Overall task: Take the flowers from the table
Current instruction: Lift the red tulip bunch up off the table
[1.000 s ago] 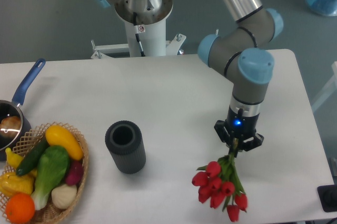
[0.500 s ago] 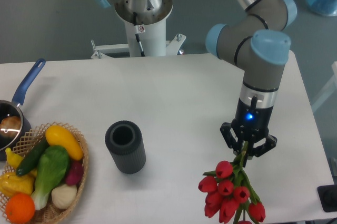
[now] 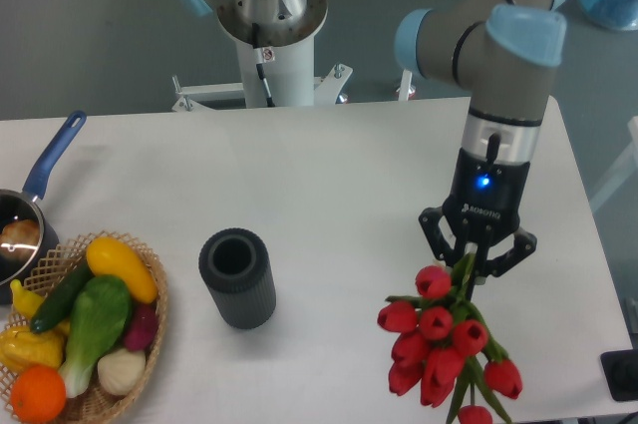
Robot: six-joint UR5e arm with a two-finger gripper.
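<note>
Pincer [image 3: 476, 272] clenched on flowers [image 3: 439, 344] at stems, buds hanging over table [image 3: 329, 195], near right edge.

Grey arm [image 3: 498, 75], light-blue joint caps, black gripper [image 3: 476, 262], blue light

Gripper [image 3: 472, 266] closed on green stems of the flowers [image 3: 442, 354]; red buds hang below it over the table [image 3: 329, 195]; dark ribbed cylinder [image 3: 237, 277] upright left; vegetable basket [image 3: 85, 344] and blue-handled pan [image 3: 30, 214] at left edge.
</note>
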